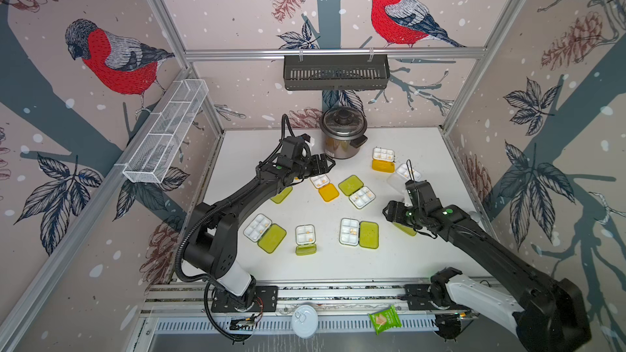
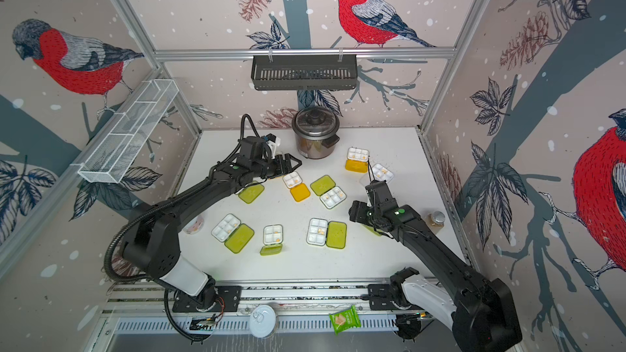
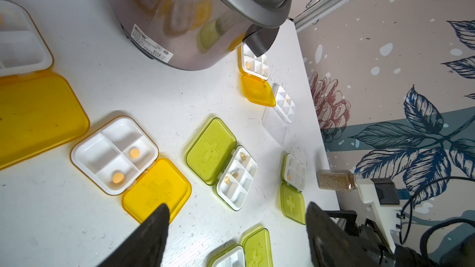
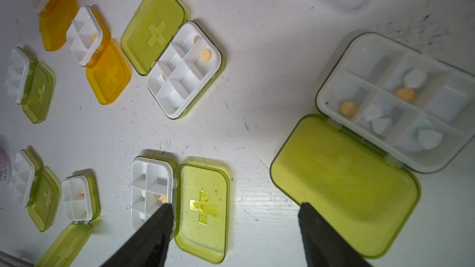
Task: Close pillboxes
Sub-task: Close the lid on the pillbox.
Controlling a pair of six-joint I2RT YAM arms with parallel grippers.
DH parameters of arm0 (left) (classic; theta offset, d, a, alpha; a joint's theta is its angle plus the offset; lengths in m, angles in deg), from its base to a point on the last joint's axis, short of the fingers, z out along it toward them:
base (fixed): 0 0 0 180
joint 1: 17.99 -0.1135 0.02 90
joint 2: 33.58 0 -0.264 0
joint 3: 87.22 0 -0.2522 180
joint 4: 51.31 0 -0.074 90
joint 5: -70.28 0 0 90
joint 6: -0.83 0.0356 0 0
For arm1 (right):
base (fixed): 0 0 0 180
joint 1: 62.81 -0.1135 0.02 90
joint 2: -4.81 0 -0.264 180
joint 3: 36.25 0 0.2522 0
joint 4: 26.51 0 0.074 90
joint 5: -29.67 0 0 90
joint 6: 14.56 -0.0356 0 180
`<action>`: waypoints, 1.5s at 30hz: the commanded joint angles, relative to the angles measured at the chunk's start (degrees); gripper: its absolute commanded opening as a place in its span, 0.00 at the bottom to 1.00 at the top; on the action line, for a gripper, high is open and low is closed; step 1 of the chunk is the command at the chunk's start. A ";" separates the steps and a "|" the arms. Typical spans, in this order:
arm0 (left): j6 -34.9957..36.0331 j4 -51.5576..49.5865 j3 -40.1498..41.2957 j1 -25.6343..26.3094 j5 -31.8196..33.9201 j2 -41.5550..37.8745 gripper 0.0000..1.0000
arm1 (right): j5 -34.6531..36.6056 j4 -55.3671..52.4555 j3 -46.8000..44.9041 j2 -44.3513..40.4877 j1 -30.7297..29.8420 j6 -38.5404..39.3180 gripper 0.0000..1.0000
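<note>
Right pincer [image 4: 235, 209], jaws spread and empty, hangs over an open green-lidded pillbox [image 4: 344, 186] by the bench's [image 1: 305, 265] right edge, beside three open pillboxes [image 1: 368, 234] along the near edge. Mid-bench lie more, lids open. Left pincer [image 3: 237, 208], likewise spread and empty, hovers just before the far-edge cooker [image 1: 342, 137].

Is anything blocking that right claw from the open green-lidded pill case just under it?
Nothing visible does. In the right wrist view the right gripper hangs open over the white table, and the open plastic pillbox with the lime-green lid lies uncovered right beside one fingertip.
</note>
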 commanded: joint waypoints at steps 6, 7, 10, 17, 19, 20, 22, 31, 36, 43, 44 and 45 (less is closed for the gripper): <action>0.72 -2.03 -0.67 3.23 0.09 2.66 0.82 | -4.69 -0.07 0.41 2.27 3.57 5.49 0.77; 1.17 -2.71 -1.08 3.97 0.41 2.95 0.82 | -4.78 -0.17 0.18 1.79 3.70 5.24 0.77; 1.83 -4.16 -1.54 6.12 2.29 3.67 0.81 | -6.36 -0.52 -0.84 -0.38 3.56 4.18 0.77; 0.58 -6.40 -2.68 6.81 1.12 5.64 0.82 | -13.31 3.75 -6.35 -3.76 3.47 2.10 0.77; -0.80 -5.65 -2.62 6.76 -2.83 7.00 0.82 | -15.44 5.03 -7.52 -3.56 3.50 2.00 0.77; -1.58 -4.61 -2.19 6.90 -5.17 7.80 0.82 | -16.50 5.74 -7.99 -3.49 3.48 1.83 0.77; -2.66 -4.10 -1.73 7.40 -6.78 8.88 0.82 | -18.07 6.76 -8.55 -3.34 3.37 1.08 0.77; -2.36 -5.50 0.21 8.45 -7.01 7.52 0.83 | -16.79 9.87 -10.69 -2.79 2.13 -1.81 0.77; 1.59 -6.75 4.08 8.51 -10.43 6.39 0.84 | -16.19 11.46 -11.64 -2.71 0.22 -3.91 0.78; 2.79 -4.86 8.39 9.66 -12.66 5.25 0.85 | -15.37 15.67 -14.35 -1.20 -3.47 -8.06 0.77; 2.75 -4.73 8.40 10.23 -12.79 5.39 0.85 | -15.39 16.33 -14.54 -1.16 -3.95 -8.58 0.78; 2.67 -4.76 8.40 10.84 -12.89 5.43 0.86 | -15.18 16.89 -14.77 -1.04 -4.49 -9.17 0.78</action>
